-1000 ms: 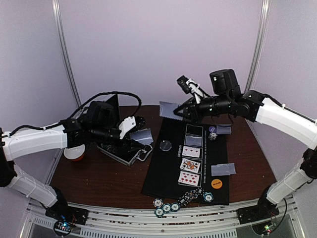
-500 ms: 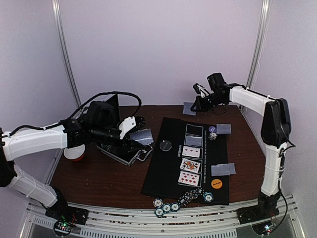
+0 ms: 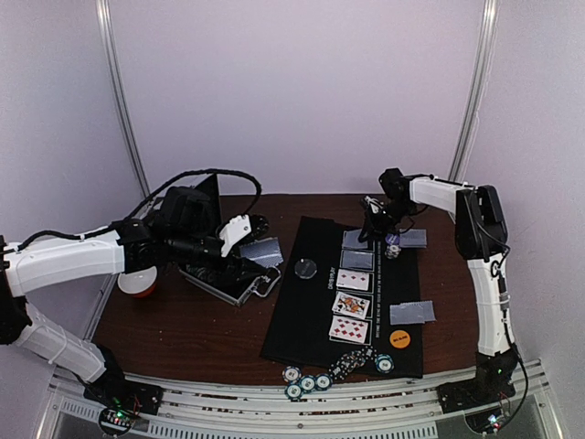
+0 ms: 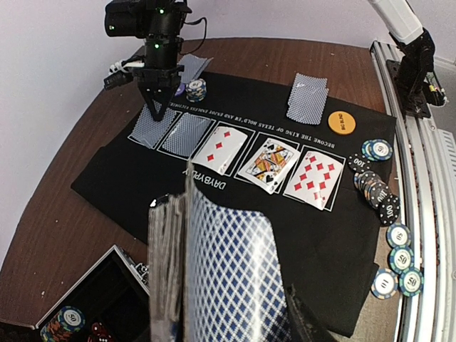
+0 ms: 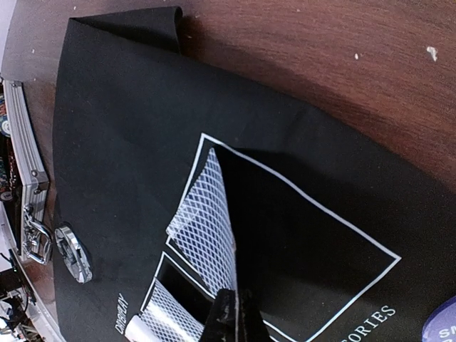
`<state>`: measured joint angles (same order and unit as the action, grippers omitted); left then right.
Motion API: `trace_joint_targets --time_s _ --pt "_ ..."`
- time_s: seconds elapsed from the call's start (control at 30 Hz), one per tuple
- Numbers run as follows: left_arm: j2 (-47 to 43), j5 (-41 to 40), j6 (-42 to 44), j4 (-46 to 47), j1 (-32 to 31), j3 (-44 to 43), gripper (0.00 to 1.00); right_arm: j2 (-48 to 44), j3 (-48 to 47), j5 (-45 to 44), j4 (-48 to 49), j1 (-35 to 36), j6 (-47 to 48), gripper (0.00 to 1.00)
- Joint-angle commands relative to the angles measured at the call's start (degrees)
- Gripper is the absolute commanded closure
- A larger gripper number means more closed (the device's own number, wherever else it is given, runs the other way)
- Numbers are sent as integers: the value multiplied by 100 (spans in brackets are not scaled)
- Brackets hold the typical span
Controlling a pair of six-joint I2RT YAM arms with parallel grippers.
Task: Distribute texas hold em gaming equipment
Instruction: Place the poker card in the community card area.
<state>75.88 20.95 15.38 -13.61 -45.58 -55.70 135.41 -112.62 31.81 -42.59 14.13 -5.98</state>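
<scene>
While the teal poker chips (image 3: 308,382) cluster at six o'clock along the near edge of the black mat (image 3: 311,311), we see the orange button (image 3: 398,337) just past them, toward five. Three face-up cards (image 3: 352,306) run up the mat toward twelve. At nine o'clock the left gripper (image 3: 249,242) pinches the deck (image 4: 228,271) by the silver case (image 3: 233,283). Farthest, at one o'clock, the right gripper (image 5: 234,313) has its fingers pressed together on a tilted face-down card (image 5: 203,228).

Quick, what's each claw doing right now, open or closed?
Left gripper: closed on the deck of cards.
Right gripper: closed, pinching the edge of a face-down card at the black mat.
</scene>
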Motion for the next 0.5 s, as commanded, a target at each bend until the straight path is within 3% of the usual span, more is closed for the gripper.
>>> trace_joint_targets --time_s 0.0,0.33,0.4,0.47 --pt "54 14 70 209 -14 -18 59 176 -73 -85 -335 -33 203 100" --pt "68 -24 83 196 -12 -28 59 621 -751 -791 -582 -33 368 100" --pt "76 -17 77 192 -12 -27 59 624 -778 -967 -607 -33 376 87" --pt "76 -21 80 192 -13 -24 59 597 -769 -1085 -619 -33 417 81"
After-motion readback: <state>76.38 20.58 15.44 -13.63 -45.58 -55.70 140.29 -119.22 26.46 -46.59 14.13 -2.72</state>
